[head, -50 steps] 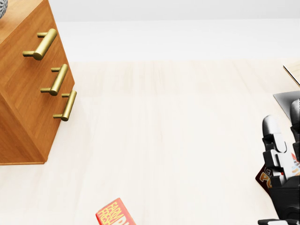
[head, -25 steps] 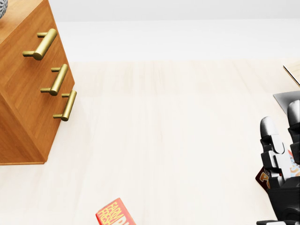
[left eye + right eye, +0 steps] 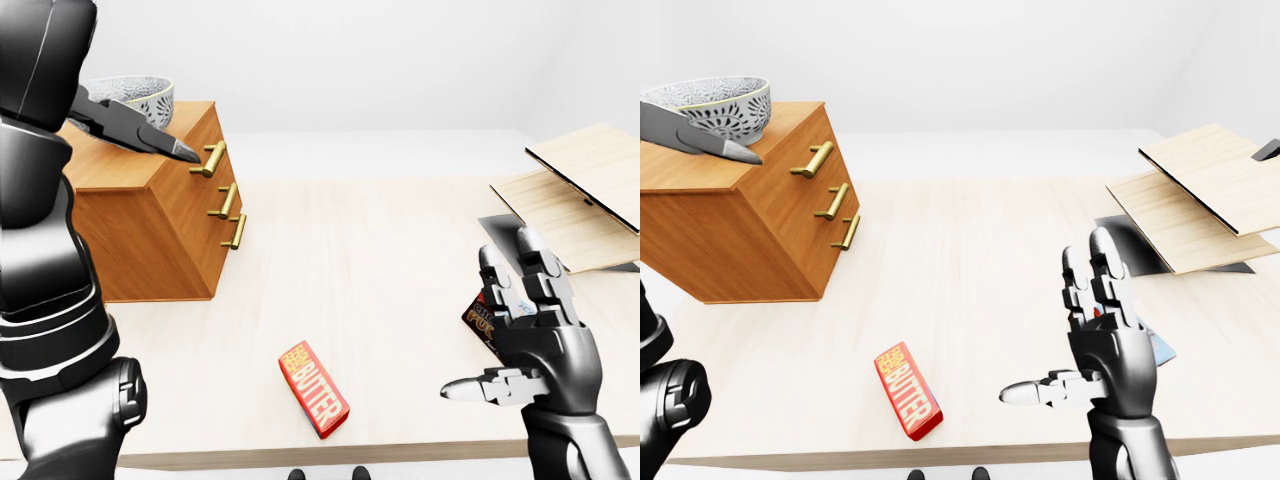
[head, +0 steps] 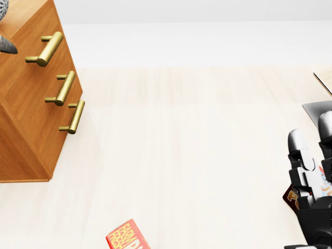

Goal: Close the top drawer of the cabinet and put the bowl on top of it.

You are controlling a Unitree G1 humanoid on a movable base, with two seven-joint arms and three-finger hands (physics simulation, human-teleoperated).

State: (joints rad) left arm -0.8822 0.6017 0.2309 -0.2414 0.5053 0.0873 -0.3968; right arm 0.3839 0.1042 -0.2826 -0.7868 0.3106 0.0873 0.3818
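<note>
Inspector: Right hand (image 3: 1105,355), condition?

Assessor: Spread. The fingers (image 3: 1095,275) stand upright and the thumb sticks out sideways to its left. Nothing is held. It hovers over the table (image 3: 970,260) near the bottom edge.

Inspector: Left hand (image 3: 700,140)?

Assessor: Besides a dark part of the arm at the bottom left, only a straight, pointed grey finger shows, coming in from the left edge of the right-eye view. It lies across the cabinet (image 3: 740,240) top. Whether the rest of that hand is spread or closed, I cannot tell.

Inspector: Location of the bowl (image 3: 710,105)?

Assessor: On top of the cabinet, upright, just above that left finger in the right-eye view. Contact between finger and bowl cannot be confirmed. It is far to the upper left of the right hand.

Inspector: Top drawer (image 4: 31,31)?

Assessor: Its front appears level with the two below; three brass handles (image 3: 818,159) run in one line down the cabinet face.

Inspector: Other items?

Assessor: Red butter box (image 3: 908,391) lies flat on the table, to the left of the right thumb. A dark packet (image 3: 480,318) is partly hidden behind the right hand. Pale wooden boards (image 3: 1200,195) lie above and to the right of the right fingertips.
</note>
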